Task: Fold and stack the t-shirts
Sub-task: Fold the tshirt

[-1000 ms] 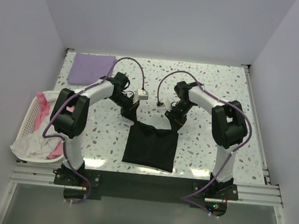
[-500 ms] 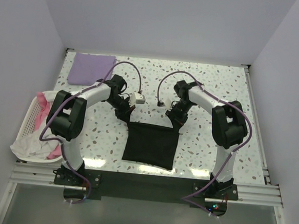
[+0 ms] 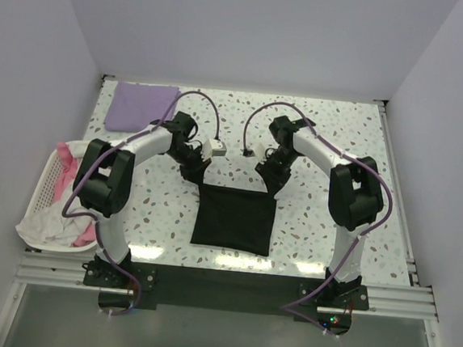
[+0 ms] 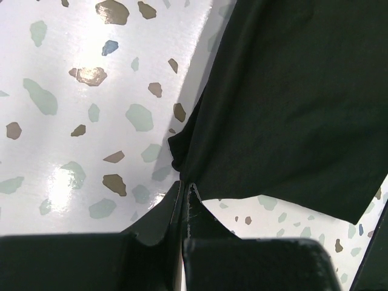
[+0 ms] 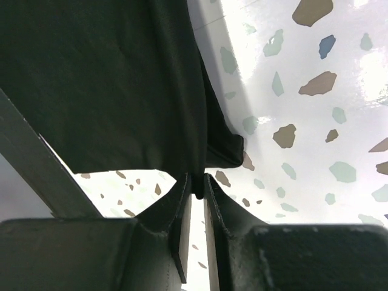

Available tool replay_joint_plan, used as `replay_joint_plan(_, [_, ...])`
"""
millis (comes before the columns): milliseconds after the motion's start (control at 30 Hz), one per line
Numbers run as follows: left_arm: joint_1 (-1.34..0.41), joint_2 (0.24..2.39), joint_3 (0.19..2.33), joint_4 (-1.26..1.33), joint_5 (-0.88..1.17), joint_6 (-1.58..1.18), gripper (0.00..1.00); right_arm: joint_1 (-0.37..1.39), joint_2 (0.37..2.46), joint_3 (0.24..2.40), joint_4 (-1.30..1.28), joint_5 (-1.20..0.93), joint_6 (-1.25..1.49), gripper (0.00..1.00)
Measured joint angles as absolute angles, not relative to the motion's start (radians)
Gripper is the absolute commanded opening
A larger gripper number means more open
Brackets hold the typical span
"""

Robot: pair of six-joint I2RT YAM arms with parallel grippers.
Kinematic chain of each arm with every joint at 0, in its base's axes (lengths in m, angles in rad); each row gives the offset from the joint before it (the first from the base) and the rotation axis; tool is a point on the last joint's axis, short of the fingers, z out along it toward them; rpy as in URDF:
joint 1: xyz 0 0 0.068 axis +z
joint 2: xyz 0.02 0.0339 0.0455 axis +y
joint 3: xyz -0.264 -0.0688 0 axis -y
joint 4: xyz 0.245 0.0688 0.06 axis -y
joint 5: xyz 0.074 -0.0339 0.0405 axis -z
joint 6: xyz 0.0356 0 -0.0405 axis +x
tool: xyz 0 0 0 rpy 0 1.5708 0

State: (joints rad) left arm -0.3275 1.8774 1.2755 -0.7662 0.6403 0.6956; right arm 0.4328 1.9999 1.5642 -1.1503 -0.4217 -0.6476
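Note:
A black t-shirt (image 3: 234, 219) hangs folded between my two grippers, its lower part lying on the table. My left gripper (image 3: 198, 179) is shut on its upper left corner; the left wrist view shows the cloth (image 4: 285, 97) pinched at the fingertips (image 4: 185, 189). My right gripper (image 3: 272, 187) is shut on its upper right corner; the right wrist view shows the cloth (image 5: 109, 79) held between the fingers (image 5: 197, 188). A folded purple t-shirt (image 3: 142, 106) lies at the far left of the table.
A white basket (image 3: 41, 197) with white and pink garments stands on the table at its left edge. The speckled table (image 3: 340, 142) ends at a rail on the right and a dark bar at the front.
Both grippers have moved away from the bases and drawn the black t-shirt's top edge taut and straight; the shirt's lower edge has slid back with them.

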Motion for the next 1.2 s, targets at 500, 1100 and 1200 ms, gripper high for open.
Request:
replay_joint_plan(500, [-0.329,1.877,1.292,-0.766,0.652,0.691,0.0,0.432,2.0,1.571,-1.187,-0.404,-0.65,0.0])
replay_joint_plan(1100, [-0.334,1.962,1.339,-0.699,0.592,0.654,0.0,0.385,2.006,1.539,-1.139,-0.326,-0.654,0.0])
replay_joint_plan(1200, [-0.335,1.993,1.346,-0.677,0.579,0.636,0.0,0.386,2.026,1.539,-1.112,-0.308,-0.646,0.0])
